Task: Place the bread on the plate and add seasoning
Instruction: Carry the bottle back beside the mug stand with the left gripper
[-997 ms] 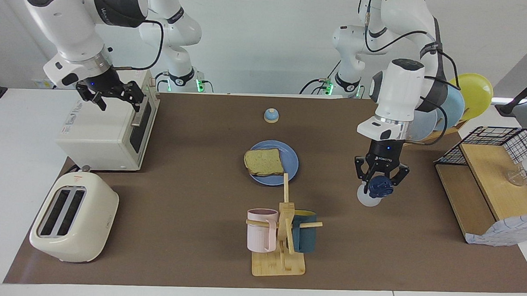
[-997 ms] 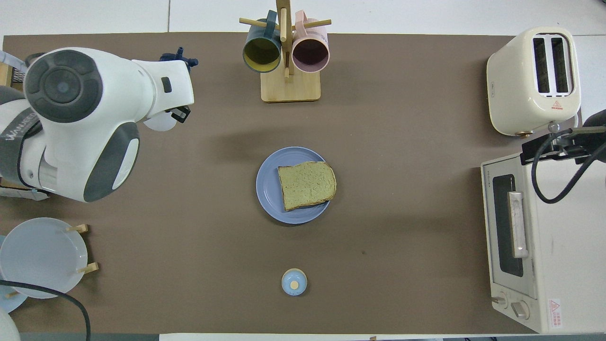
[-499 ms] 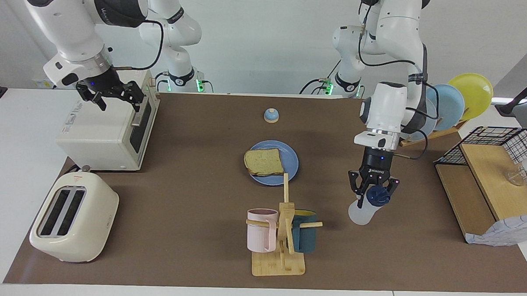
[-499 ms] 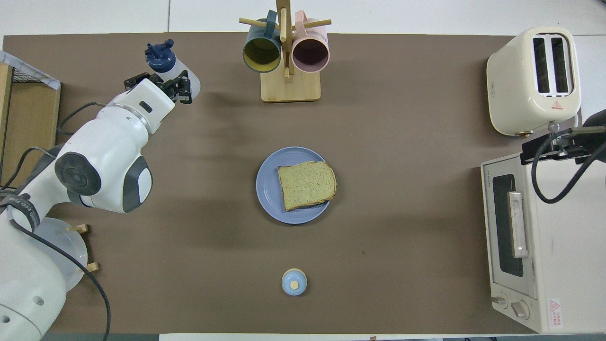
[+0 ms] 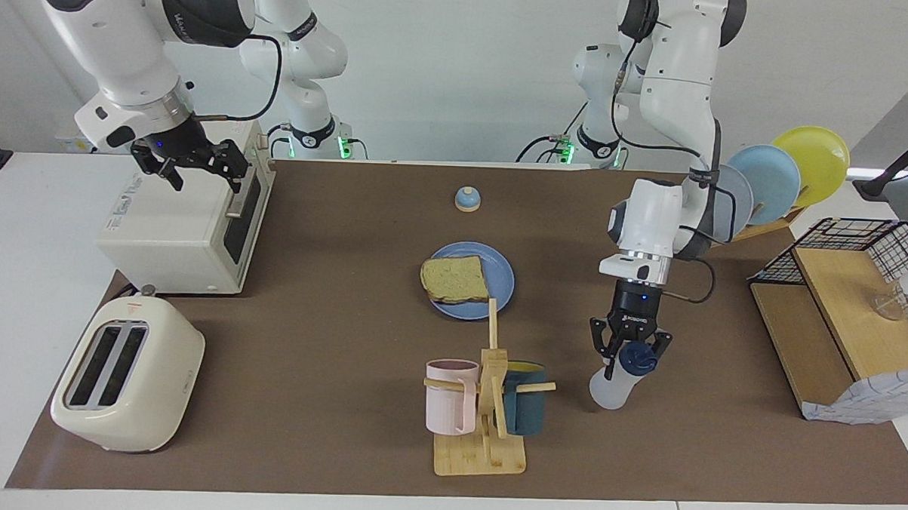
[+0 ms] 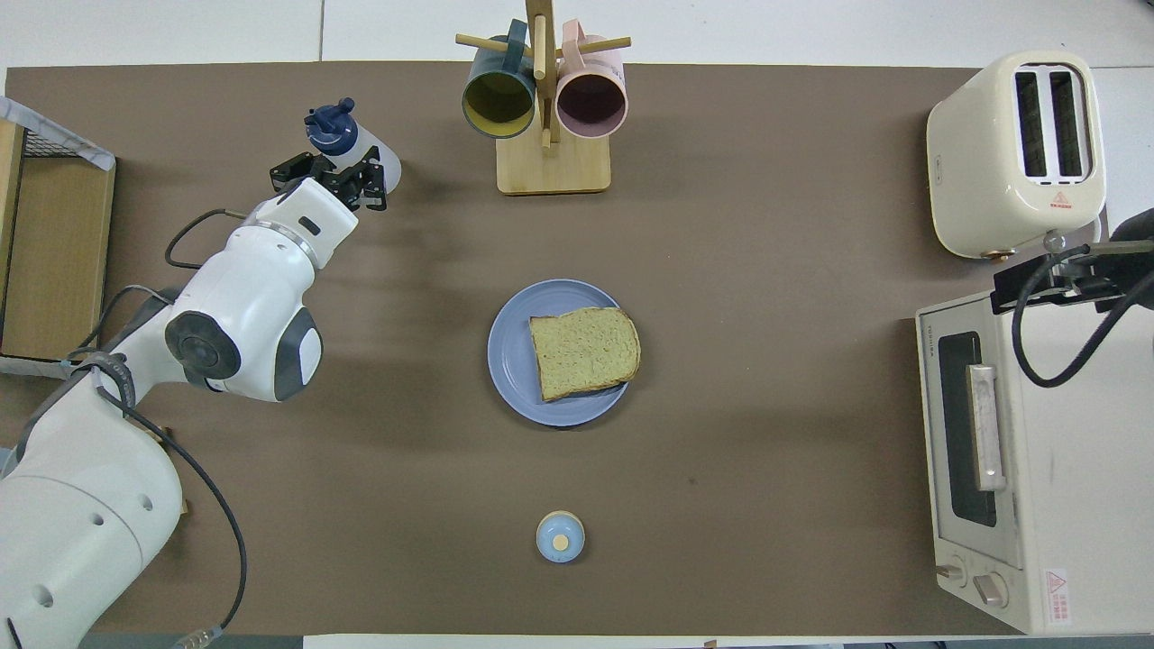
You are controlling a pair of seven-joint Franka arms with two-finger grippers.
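The left claw, lower right in the facing view, squeezes the seasoning bottle tight to carry it; the bread waits on the plate; the right claw hangs open, upper left.

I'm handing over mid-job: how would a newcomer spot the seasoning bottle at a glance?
Start at the wooden mug rack with the pink and dark teal mugs. Move from it toward the left arm's end of the table, to where the left hand reaches down. The seasoning bottle is in its grip: small, translucent white, tilted, with a dark navy cap, unlike the little blue bell nearer the robots.
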